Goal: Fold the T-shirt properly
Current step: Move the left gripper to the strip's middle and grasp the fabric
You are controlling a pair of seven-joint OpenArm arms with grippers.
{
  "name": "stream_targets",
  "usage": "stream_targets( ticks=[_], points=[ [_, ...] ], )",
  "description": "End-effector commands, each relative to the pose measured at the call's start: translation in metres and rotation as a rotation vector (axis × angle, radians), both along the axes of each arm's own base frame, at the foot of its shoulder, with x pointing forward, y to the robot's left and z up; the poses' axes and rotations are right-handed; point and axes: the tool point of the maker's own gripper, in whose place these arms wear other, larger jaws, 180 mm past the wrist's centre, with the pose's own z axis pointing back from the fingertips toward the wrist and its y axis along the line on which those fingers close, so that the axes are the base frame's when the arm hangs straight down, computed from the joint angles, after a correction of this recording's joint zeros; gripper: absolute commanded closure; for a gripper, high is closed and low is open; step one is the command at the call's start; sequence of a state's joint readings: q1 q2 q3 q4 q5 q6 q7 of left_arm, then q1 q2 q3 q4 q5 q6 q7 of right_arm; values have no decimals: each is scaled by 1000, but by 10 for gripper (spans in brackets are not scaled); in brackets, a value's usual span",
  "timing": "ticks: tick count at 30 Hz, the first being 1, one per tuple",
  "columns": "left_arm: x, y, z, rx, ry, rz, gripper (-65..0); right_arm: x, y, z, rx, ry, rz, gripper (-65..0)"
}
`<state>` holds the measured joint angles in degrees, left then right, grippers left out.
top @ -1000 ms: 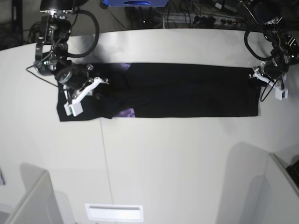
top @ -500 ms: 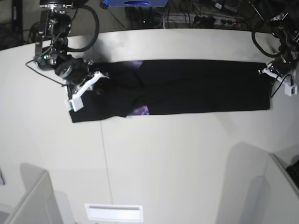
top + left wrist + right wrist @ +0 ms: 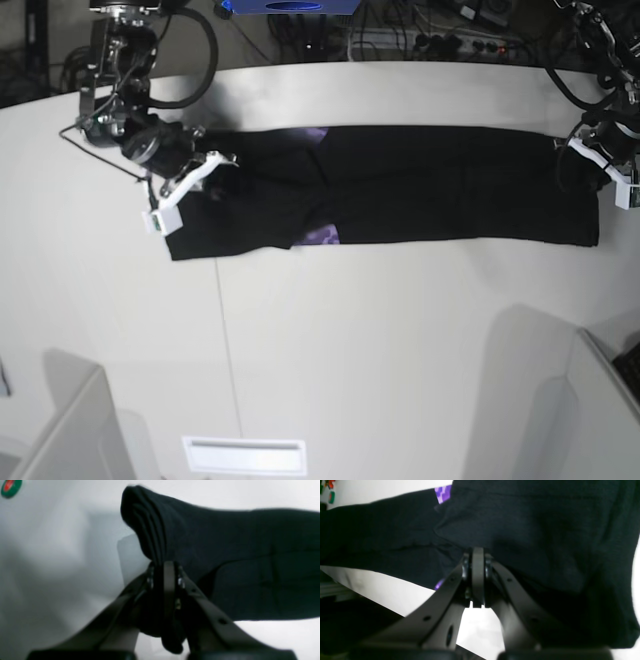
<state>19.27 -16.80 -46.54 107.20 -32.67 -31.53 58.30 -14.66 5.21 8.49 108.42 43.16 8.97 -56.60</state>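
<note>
T-shirt [image 3: 400, 185] lies as a long black band across the far side of the table [image 3: 330, 340]. Both ends are pinched: the left gripper [image 3: 605, 172] is clamped on a bunched edge, the right gripper [image 3: 185, 185] looks closed on cloth too, though its view is dark. Best to lift the 2 ends level, keeping tension even.

Setting: robotics lab or test bench. Evidence: large white rounded table [image 3: 330, 350], bare apart from black T-shirt [image 3: 420, 190]; two black robot arms mounted at far edge, loose cables looping off both; behind left gripper [image 3: 600, 170], power strip [image 3: 450, 45] and tangled cords [image 3: 390, 35] on dark floor; behind right gripper [image 3: 185, 185], blue box [image 3: 290, 7]; grey partition panels [image 3: 60, 430] at near corners.
</note>
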Motion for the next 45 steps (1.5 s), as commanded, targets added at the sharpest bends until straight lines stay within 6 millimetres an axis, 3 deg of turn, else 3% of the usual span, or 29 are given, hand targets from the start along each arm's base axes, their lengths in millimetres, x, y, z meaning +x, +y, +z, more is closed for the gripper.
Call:
stream_targets(
  ticks=[1, 13, 26, 37, 45],
  points=[
    [6, 0, 14, 29, -37, -23, 0, 8, 0, 13, 11, -52, -4, 0],
    [14, -84, -14, -78, 11, -217, 0, 4, 0, 10, 12, -40, -4, 0],
    [24, -159, -34, -191, 61, -344, 0, 3, 0, 9, 12, -37, -4, 0],
    [20, -207, -46, -273, 108, -398, 0, 3, 0, 9, 12, -37, -6, 0],
    [25, -223, -42, -314, 85, -399, 0, 3, 0, 9, 10, -37, -5, 0]
  ],
)
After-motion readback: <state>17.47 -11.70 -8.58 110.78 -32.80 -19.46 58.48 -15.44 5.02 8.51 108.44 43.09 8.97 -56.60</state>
